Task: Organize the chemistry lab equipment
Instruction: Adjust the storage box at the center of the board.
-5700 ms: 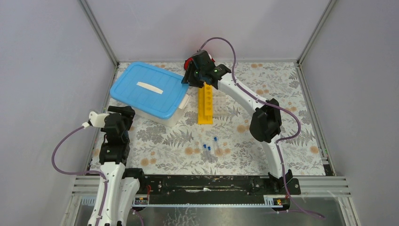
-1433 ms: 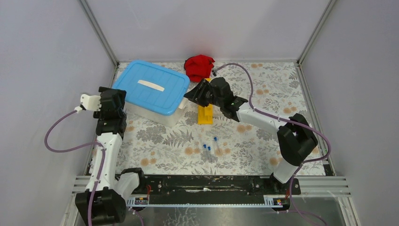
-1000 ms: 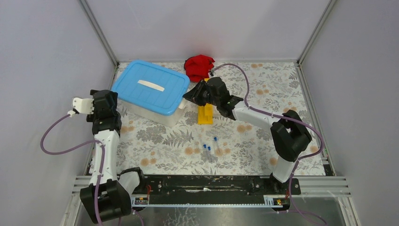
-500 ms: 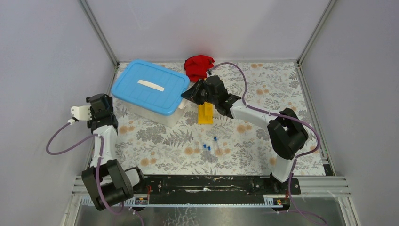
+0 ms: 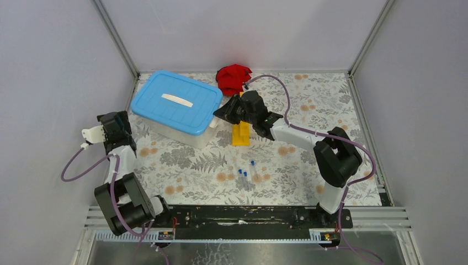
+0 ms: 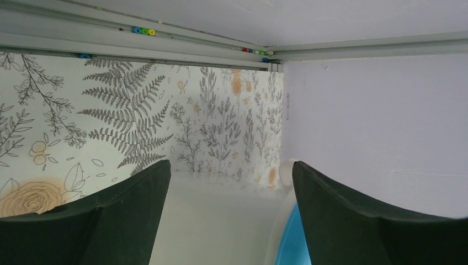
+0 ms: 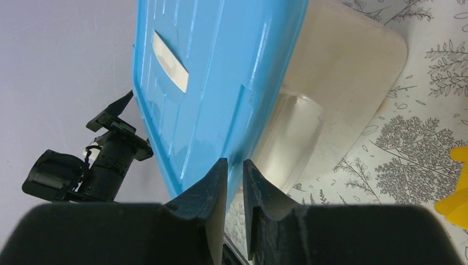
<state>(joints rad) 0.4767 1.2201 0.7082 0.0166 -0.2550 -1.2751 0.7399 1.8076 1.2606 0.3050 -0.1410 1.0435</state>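
The white tub (image 5: pixel 190 135) with its blue lid (image 5: pixel 176 102) stands at the back left. My right gripper (image 5: pixel 218 114) is at the lid's right edge; in the right wrist view its jaws (image 7: pixel 234 162) are closed to a thin slit on the lid's rim (image 7: pixel 221 66). My left gripper (image 5: pixel 122 126) is beside the tub's left end, wide open (image 6: pixel 230 165), with the tub's white wall (image 6: pixel 221 221) and a strip of blue lid (image 6: pixel 287 243) between the fingers. The yellow rack (image 5: pixel 240 134) lies partly under the right arm. Small blue-capped tubes (image 5: pixel 243 173) lie loose at the centre.
A red cloth (image 5: pixel 233 78) is bunched at the back wall behind the right gripper. Metal frame rails run along the left and right table edges, close to the left gripper. The yellow rack's end (image 7: pixel 455 204) shows beside the tub in the right wrist view.
The left arm has folded back and its open gripper is still moving at the tub's left end. The right gripper has edged toward the front and narrowed its jaws on the lid's rim.
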